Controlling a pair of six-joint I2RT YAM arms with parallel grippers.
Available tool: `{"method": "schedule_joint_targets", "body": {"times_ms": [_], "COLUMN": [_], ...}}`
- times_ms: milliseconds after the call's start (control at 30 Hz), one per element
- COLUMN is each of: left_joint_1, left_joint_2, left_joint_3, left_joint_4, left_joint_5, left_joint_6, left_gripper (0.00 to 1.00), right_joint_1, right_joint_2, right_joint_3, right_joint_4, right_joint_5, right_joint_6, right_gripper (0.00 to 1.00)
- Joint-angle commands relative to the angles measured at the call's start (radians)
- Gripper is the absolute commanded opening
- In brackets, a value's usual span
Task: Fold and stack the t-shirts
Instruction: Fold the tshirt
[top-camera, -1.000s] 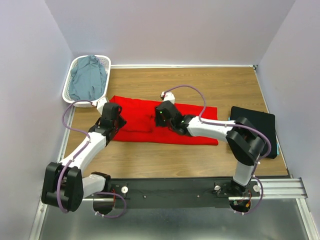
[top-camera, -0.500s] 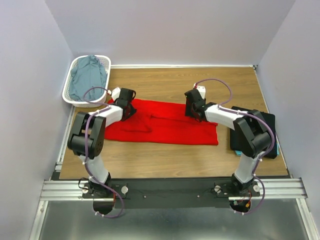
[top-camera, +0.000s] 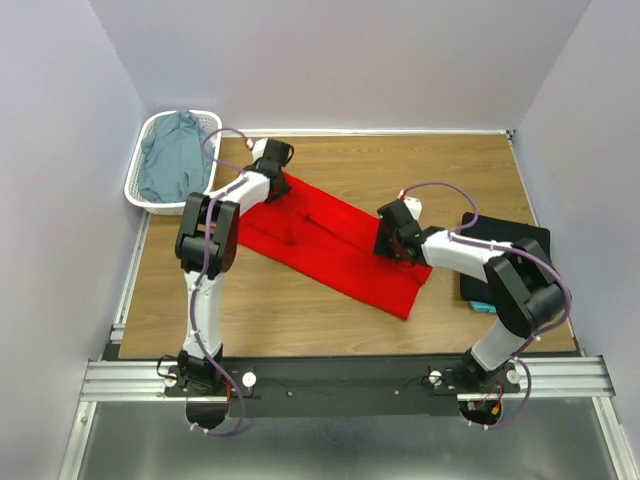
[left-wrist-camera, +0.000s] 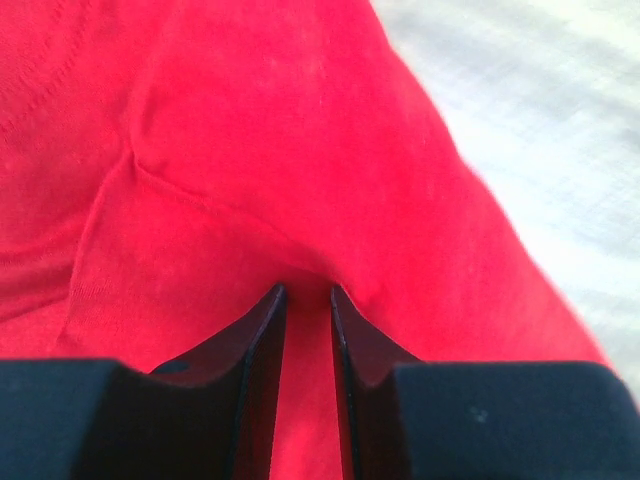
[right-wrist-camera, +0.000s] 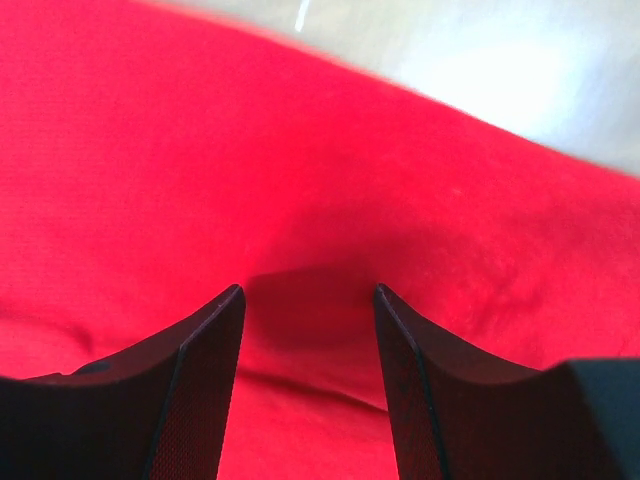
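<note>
The red t-shirt (top-camera: 340, 250) lies as a long folded strip, slanting from the far left towards the near right of the wooden table (top-camera: 420, 165). My left gripper (top-camera: 274, 176) is at its far left end. In the left wrist view the left gripper (left-wrist-camera: 305, 290) is shut on a pinch of the red t-shirt (left-wrist-camera: 250, 120), and creases run to the tips. My right gripper (top-camera: 393, 238) is over the strip's right edge. In the right wrist view the right gripper (right-wrist-camera: 308, 290) stands open with the red t-shirt (right-wrist-camera: 250, 150) flat between its fingers. A folded black t-shirt (top-camera: 510, 250) lies at the right on a teal one (top-camera: 480, 305).
A white lattice basket (top-camera: 142, 190) at the far left corner holds a crumpled grey-blue t-shirt (top-camera: 175, 155). Walls close in the table at the back and on both sides. The metal rail (top-camera: 340, 375) with the arm bases runs along the near edge.
The left gripper has moved far and right, dragging the red t-shirt's left end, so the strip now lies slantwise. The right gripper slid right along the shirt, then slightly nearer.
</note>
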Motion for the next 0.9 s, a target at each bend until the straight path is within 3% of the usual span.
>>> {"method": "schedule_joint_targets", "body": {"times_ms": [0, 133, 233, 400, 567, 667, 767, 800, 867], "left_joint_1": [-0.03, -0.055, -0.066, -0.069, -0.057, -0.029, -0.009, -0.008, -0.006], "left_joint_2": [0.19, 0.336, 0.416, 0.437, 0.34, 0.25, 0.112, 0.044, -0.052], "left_joint_3": [0.261, 0.586, 0.741, 0.797, 0.771, 0.741, 0.594, 0.551, 0.397], "left_joint_4": [-0.14, -0.211, -0.225, -0.135, -0.012, 0.008, -0.019, -0.036, -0.055], "left_joint_5": [0.039, 0.169, 0.306, 0.492, 0.55, 0.503, 0.318, 0.192, 0.086], "left_joint_6": [0.199, 0.309, 0.342, 0.346, 0.368, 0.316, 0.201, 0.169, 0.107], "left_gripper": [0.34, 0.36, 0.45, 0.53, 0.62, 0.62, 0.59, 0.57, 0.48], "right_joint_1": [0.155, 0.325, 0.389, 0.392, 0.393, 0.392, 0.383, 0.381, 0.38], "right_joint_2": [-0.089, -0.119, -0.099, 0.017, -0.013, -0.064, -0.093, -0.091, -0.078], "right_joint_3": [-0.101, -0.096, -0.059, 0.068, 0.118, 0.113, 0.104, 0.102, 0.102], "right_joint_4": [-0.089, -0.064, -0.011, -0.008, -0.008, -0.021, -0.041, -0.049, -0.07], "right_joint_5": [-0.144, -0.165, -0.179, -0.156, -0.15, -0.084, -0.038, -0.032, -0.021], "right_joint_6": [0.164, 0.296, 0.313, 0.243, 0.164, 0.109, 0.034, 0.007, -0.07], "right_gripper": [0.62, 0.62, 0.62, 0.62, 0.63, 0.65, 0.65, 0.65, 0.65]}}
